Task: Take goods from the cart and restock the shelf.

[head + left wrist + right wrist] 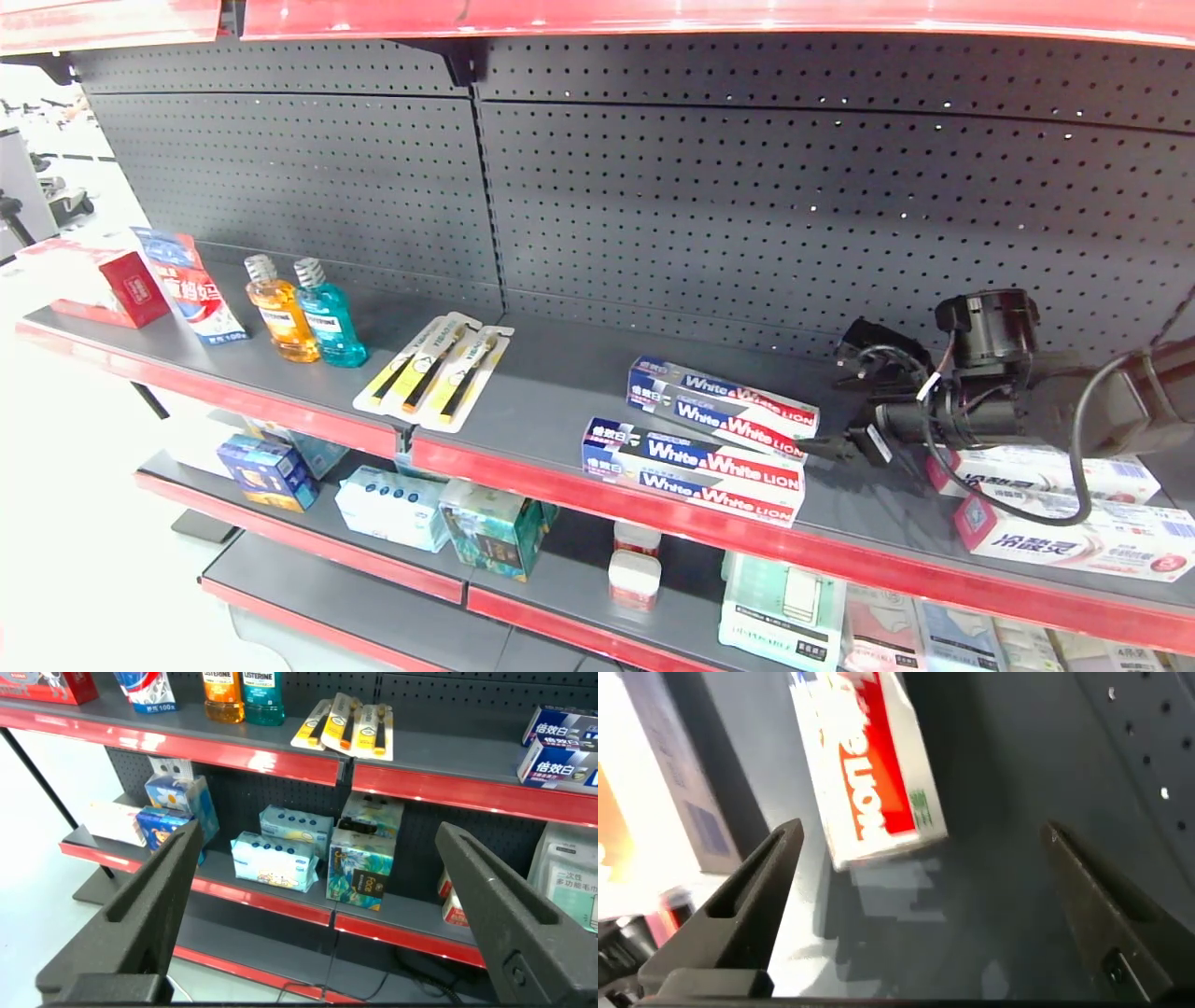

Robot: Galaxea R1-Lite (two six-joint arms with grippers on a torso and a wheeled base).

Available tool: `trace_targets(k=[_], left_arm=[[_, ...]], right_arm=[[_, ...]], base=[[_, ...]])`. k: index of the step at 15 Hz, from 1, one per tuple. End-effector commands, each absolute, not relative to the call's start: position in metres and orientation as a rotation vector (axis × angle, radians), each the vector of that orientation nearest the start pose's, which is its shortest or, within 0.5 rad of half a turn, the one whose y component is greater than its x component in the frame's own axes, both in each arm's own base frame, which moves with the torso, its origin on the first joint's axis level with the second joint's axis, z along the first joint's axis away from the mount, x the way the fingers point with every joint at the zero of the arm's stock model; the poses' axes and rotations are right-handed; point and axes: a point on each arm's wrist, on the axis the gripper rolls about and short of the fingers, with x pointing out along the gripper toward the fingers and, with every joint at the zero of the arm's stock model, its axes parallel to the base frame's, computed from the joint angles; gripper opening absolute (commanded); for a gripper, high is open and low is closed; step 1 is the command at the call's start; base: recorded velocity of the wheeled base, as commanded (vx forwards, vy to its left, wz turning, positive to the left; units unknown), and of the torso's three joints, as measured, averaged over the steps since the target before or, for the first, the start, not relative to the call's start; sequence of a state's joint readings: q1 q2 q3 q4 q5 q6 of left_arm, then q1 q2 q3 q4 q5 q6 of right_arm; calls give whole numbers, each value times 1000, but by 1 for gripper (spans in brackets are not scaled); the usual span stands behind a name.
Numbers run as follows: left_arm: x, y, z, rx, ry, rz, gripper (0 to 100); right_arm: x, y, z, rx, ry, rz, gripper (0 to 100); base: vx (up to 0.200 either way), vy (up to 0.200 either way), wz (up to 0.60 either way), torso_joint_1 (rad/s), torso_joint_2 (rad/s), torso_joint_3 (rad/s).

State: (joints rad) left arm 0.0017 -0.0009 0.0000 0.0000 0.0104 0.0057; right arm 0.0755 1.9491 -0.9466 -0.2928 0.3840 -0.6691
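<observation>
Right gripper (845, 401) at 3 o'clock in the head view, low over the top shelf (560, 373), jaws spread wide and gripping nothing. At its 9 o'clock, two pairs of blue toothpaste boxes flat on the grey board: back pair (724, 403) nearest the fingertips, front pair (695, 471) toward 7 o'clock, along the red front edge. Contact between fingertips and back pair: cannot tell. Through the right wrist camera, a red-and-white box end (873, 765) lying on the board ahead of the open fingers, touching neither. Beneath the right arm, at 4 o'clock, white toothpaste boxes (1074, 541) side by side near the shelf's front edge.

Farther along the same board toward 9 o'clock: toothbrush packs (434, 369) lying flat, then an orange bottle (282, 313) and a teal bottle (329, 315) upright and touching, then a red carton (98, 280) at the far end.

Left gripper (318, 829) likewise spread wide and empty, held out before the lower shelves and well apart from them. Ahead of it, tissue packs (276, 849) just beside a green carton (366, 854).
</observation>
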Motion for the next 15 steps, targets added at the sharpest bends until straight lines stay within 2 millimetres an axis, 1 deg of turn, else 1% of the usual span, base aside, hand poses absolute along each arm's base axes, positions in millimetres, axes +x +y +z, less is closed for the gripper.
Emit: trace_targets(k=[1, 9, 15], left_arm=[[-23, 0, 75, 6, 0, 12, 100], [-23, 0, 75, 6, 0, 12, 100], [-23, 0, 75, 6, 0, 12, 100]], right_arm=[[346, 35, 104, -523, 535, 648, 100], [352, 35, 101, -528, 550, 615, 100], [360, 35, 103, -533, 540, 595, 100]], base=[[0, 0, 0, 0, 0, 0], [0, 0, 0, 0, 0, 0], [0, 0, 0, 0, 0, 0]])
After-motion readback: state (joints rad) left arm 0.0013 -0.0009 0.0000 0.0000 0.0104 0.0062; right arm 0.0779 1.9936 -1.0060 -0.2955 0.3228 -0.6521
